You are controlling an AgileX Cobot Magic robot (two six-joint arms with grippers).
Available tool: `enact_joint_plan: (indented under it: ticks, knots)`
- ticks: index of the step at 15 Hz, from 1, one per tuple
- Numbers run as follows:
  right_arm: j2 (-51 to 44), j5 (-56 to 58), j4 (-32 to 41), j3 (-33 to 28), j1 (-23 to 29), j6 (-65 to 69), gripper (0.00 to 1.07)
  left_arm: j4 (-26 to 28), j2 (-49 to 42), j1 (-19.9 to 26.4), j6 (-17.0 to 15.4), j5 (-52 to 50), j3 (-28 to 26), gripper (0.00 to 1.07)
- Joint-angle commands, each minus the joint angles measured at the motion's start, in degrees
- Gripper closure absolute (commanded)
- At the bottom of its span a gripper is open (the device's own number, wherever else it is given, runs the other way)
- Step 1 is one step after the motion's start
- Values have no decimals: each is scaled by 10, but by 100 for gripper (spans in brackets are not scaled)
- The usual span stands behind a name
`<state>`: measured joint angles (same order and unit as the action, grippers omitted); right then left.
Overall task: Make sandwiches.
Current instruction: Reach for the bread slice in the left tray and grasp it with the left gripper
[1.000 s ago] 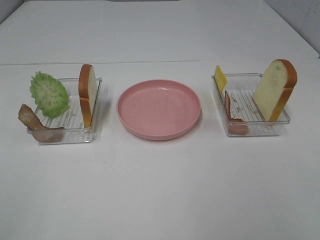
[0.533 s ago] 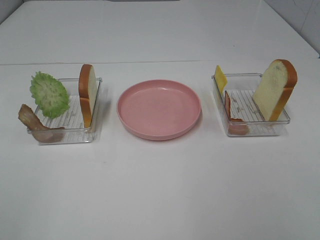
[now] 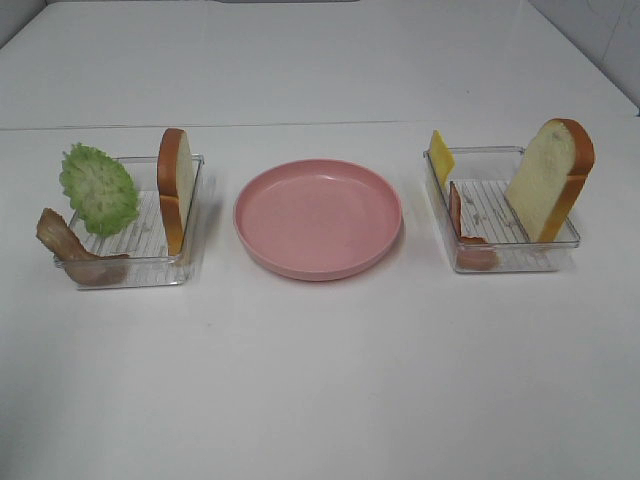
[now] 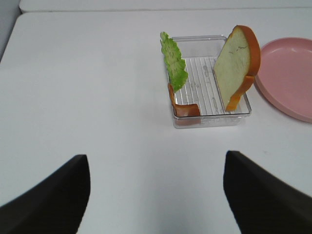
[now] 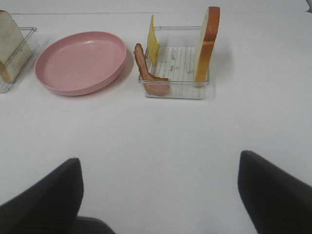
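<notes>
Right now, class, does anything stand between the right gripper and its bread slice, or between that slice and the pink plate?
Only bare table and the tray wall lie between the right gripper and the bread slice. Toward the pink plate, the cheese slice and bacon strip stand on the tray's plate side; lift over them.

Table: A white, matte table (image 3: 320, 380) spreads beneath and far ahead of the jaws of the left gripper (image 4: 156, 195) and the right gripper (image 5: 161, 195).
Seam: A thin line (image 3: 300, 126) crosses the tabletop well ahead of both sets of jaws, with more white surface beyond it.
Wall: Pale tiles (image 3: 625, 45) with faint joints show at the far corner on the right gripper's side.
Edge: A grey strip (image 4: 6, 34) borders the table's rounded far corner, ahead and outward of the left jaws.
Light: Soft and even; shadows on the tabletop are faint.
</notes>
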<state>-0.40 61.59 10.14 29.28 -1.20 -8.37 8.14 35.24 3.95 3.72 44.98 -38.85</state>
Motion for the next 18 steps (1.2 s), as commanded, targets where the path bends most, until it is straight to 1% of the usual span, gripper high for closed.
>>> enact_joint_plan:
  ticks: [1, 2, 3, 4, 5, 7, 8, 9, 10, 12, 13, 16, 17, 18]
  knots:
    - [-7, -5, 2, -3, 0, -5, 27, 8, 123, 1, -3, 10, -74, 34]
    - [-7, -5, 2, -3, 0, -5, 27, 10, 235, 1, -3, 46, -152, 34]
    - [-7, -5, 2, -3, 0, -5, 27, 12, 292, 1, -3, 69, -195, 34]
    - [-7, -5, 2, -3, 0, -5, 27, 19, 341, 1, -3, 92, -233, 34]
    - [-7, -5, 2, -3, 0, -5, 27, 24, 367, -2, -3, 107, -254, 34]
    - [-7, -5, 2, -3, 0, -5, 27, 31, 454, -23, -3, 144, -329, 34]
    - [-7, -5, 2, -3, 0, -5, 27, 31, 491, -43, -3, 150, -363, 34]
    - [-7, -5, 2, -3, 0, -5, 27, 30, 515, -53, -4, 155, -386, 34]
    - [-7, -5, 2, -3, 0, -5, 27, 29, 586, -91, -19, 170, -454, 34]
    - [-7, -5, 2, -3, 0, -5, 27, 10, 653, -127, -69, 203, -521, 34]
    - [-7, -5, 2, -3, 0, -5, 27, 2, 665, -138, -80, 211, -535, 34]
    - [-7, -5, 2, -3, 0, -5, 27, -67, 743, -199, -142, 254, -626, 34]
    - [-7, -5, 2, -3, 0, -5, 27, -100, 772, -227, -175, 270, -660, 34]
    - [-7, -5, 2, -3, 0, -5, 27, -116, 789, -243, -193, 280, -681, 34]
